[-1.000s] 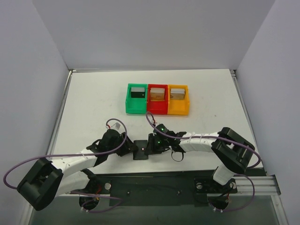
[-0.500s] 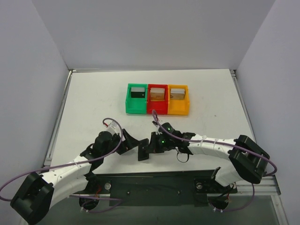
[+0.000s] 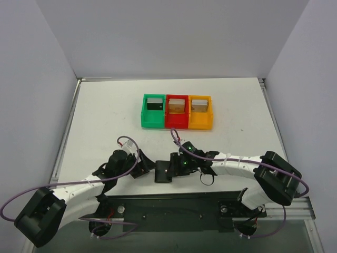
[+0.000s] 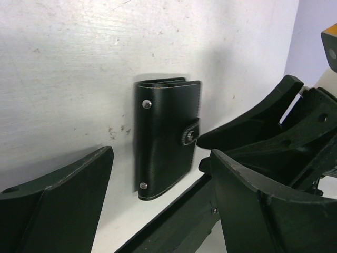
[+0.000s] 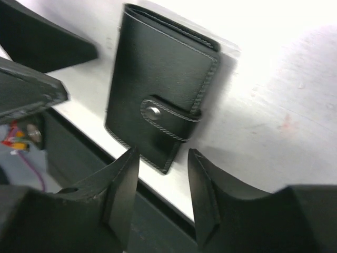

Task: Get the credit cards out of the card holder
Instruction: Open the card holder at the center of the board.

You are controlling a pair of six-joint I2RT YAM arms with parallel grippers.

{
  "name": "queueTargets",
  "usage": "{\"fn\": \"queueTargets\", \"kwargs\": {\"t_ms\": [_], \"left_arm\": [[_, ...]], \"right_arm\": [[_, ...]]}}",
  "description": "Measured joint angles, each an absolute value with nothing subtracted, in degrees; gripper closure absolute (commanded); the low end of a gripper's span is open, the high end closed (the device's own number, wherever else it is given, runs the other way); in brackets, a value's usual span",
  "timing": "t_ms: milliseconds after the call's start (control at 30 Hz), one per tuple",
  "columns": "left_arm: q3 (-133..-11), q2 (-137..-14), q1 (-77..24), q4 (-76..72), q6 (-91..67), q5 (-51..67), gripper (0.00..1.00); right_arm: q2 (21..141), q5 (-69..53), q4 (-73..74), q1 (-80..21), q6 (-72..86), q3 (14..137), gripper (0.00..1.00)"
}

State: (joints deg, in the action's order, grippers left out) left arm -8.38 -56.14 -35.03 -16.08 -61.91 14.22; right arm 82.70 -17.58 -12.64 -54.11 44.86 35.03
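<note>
Since the card holder (image 4: 163, 142) is snapped shut, its inside is hidden.

grained black leather-look with a soft sheen on the card holder (image 4: 166, 139), pale stitching along its edges, 3 small shiny metal studs. matt white, scuffed and speckled, on the table (image 4: 63, 63). matt black plastic on the left gripper (image 4: 162, 153) fingers (image 4: 58, 195). smooth coloured plastic for the 3 bins (image 3: 177, 125).

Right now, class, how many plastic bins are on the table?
3, side by side in a row: green bin at the left end, red bin in the middle, orange bin at the right end. None looks hidden.
</note>
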Motion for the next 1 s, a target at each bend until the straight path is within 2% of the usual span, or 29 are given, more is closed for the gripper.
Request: {"fn": "queueTargets", "kwargs": {"t_ms": [133,267,433,833,967,1000], "left_arm": [[-8.38,-57.95,-35.05,-16.34,-61.78,14.24,0.16],[-8.75,-58.7,-35.59,-16.82,-61.39,13.87,0.13],[-10.7,-61.58,-37.45,-17.02,-60.82,13.26,0.17],[-11.64,-68.12,-42.63,-22.26,-61.52,12.03,0.38],[-11.64,-68.73,-43.66,-22.79,-61.54,11.09,0.41],[-11.64,-68.79,-43.83,-22.87,-61.56,10.85,0.41]], "right_arm": [[82.91,-15.7,-11.31,-54.11,44.84,33.39,0.36],[82.52,-15.18,-11.81,-54.08,44.93,33.39,0.33],[82.78,-15.38,-12.49,-53.95,44.99,33.43,0.37],[85.19,-16.84,-16.93,-53.93,46.72,33.43,0.45],[85.34,-16.86,-16.91,-53.93,46.74,33.41,0.52],[85.41,-16.84,-16.91,-53.91,46.72,33.41,0.58]]}}
